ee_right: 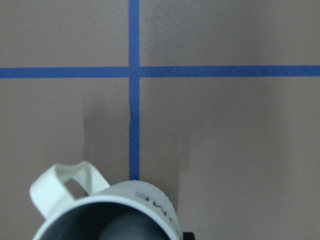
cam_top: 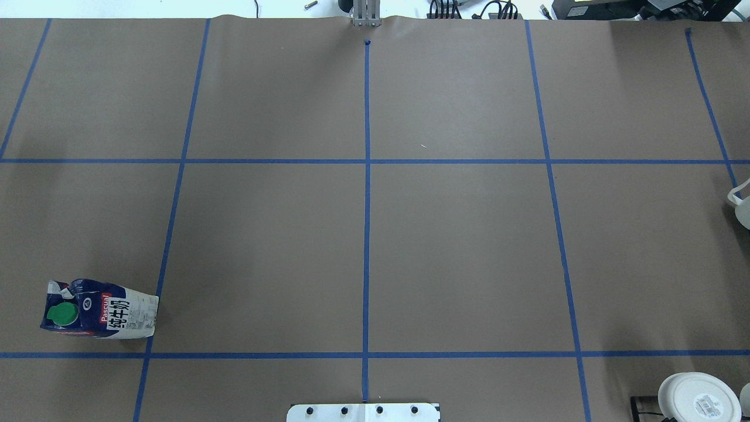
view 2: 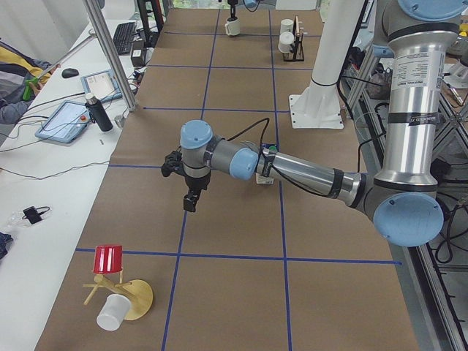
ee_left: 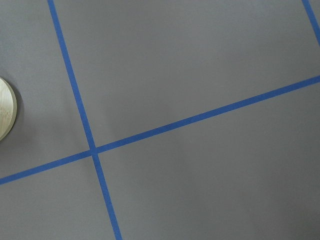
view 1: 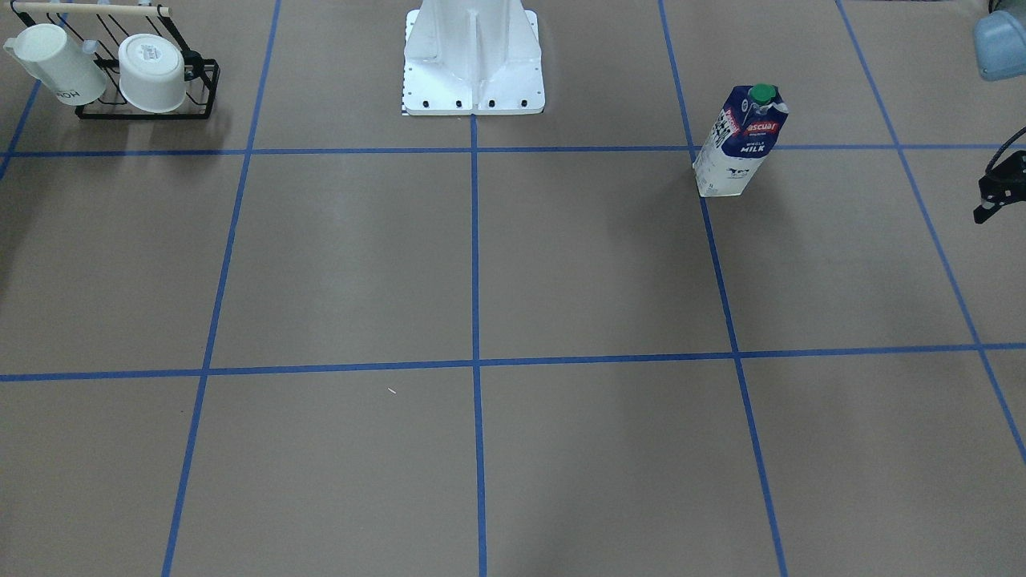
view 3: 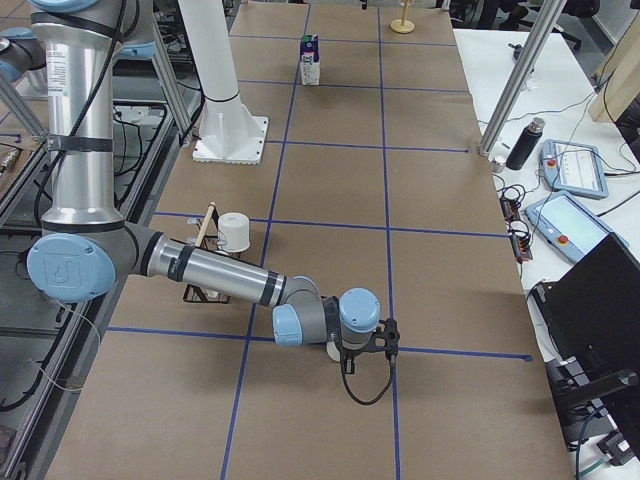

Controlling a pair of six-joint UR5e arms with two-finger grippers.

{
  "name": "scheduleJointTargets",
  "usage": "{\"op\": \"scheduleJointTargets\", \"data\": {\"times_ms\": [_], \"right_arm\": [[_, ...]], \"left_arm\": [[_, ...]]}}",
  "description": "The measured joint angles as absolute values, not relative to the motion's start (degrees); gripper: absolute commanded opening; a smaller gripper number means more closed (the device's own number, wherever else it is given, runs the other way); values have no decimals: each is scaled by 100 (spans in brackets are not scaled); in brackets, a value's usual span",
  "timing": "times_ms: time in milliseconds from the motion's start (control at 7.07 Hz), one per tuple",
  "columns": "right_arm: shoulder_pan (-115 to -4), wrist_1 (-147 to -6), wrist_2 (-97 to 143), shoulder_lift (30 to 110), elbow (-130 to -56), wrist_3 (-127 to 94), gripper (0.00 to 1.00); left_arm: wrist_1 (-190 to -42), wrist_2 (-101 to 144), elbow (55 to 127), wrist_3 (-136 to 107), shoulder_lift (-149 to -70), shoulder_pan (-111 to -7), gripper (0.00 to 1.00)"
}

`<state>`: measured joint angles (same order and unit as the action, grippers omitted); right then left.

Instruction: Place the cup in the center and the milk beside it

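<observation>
The cup (ee_right: pixel 107 212), a small white mug with a dark grey inside and a loop handle, fills the bottom of the right wrist view, just short of a tape crossing (ee_right: pixel 133 71). Its edge shows at the right border of the overhead view (cam_top: pixel 743 208). My right gripper (view 3: pixel 345 345) is directly over it; its fingers are hidden, so I cannot tell whether it grips. The milk (view 1: pixel 741 144) stands upright on the robot's left (cam_top: pixel 99 309). My left gripper (view 1: pixel 998 188) hangs empty above the table beyond the milk, its jaws open. The central crossing (cam_top: pixel 366 161) is bare.
A black wire rack (view 1: pixel 204 88) near the cup holds a taller lettered mug (view 1: pixel 56 64) and a white cup with a labelled base (view 1: pixel 152 72). The robot base (view 1: pixel 473 64) stands at the table's edge. A wooden stand (view 2: pixel 131 296) with a red cup (view 2: pixel 108 258) lies at the left end.
</observation>
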<state>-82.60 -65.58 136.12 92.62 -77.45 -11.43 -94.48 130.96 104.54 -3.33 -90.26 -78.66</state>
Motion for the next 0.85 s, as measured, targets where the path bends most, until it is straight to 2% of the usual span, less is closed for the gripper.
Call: {"op": "scheduleJointTargets", "data": {"times_ms": [283,566,849], "right_arm": [[-8172,-6615,13706,9318,-8521,-1255,0],[-7312,-6622,13704,9074,-9505,-2688,0],[-5893,-6752,12969,7931,-9929,-5129,0]], "left_arm": [[-9448,13098,10470,-336,-9028,-7866,98],[-9448,13103,10472,-336,-9034,-7866,98],[-9448,13099,10438,-334,-9038,-7865,98]]}}
